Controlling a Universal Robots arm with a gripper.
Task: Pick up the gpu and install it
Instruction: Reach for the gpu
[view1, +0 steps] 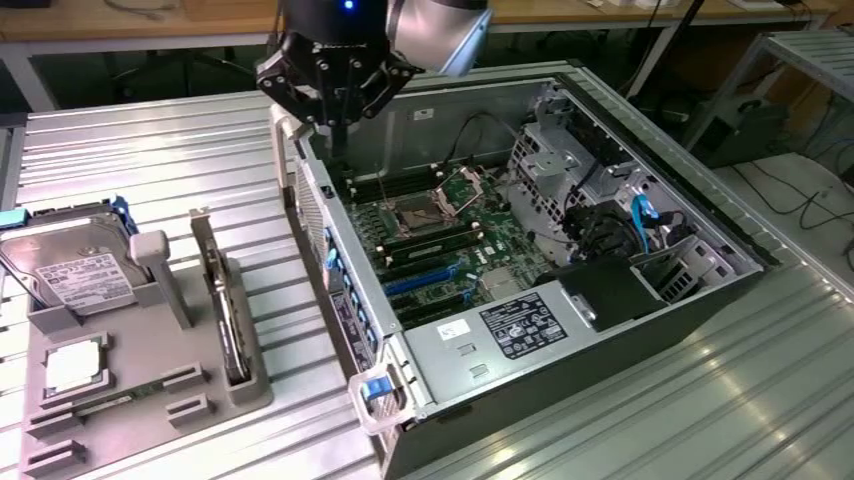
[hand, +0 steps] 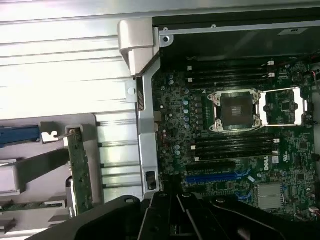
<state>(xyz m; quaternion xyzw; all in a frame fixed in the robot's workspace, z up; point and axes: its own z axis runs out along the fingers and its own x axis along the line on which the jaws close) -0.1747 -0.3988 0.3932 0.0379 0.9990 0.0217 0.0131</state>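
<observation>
Gpu (view1: 220, 290) (hand: 80, 170) stood on its long edge in a slot of a grey holder tray (view1: 134, 400), silver bracket end pointing toward twelve o'clock in the exterior view. Nothing gripped the card. Just beside it in the same tray, toward nine o'clock, a hard drive (view1: 80, 265) with a white label leaned upright. The tray lay on a ribbed metal table (view1: 160, 150). Toward three o'clock from the tray, close by, sat an open computer case (view1: 561, 400) (hand: 145, 125), its motherboard (view1: 454, 250) (hand: 225, 165) exposed, with an open processor socket (view1: 427, 212) (hand: 235, 110) and blue expansion slots (view1: 420, 280). The gripper (view1: 335, 140) (hand: 175, 210) hung over the case's rear wall, at about one o'clock from the card and well apart from it, its fingers pressed together and empty.
</observation>
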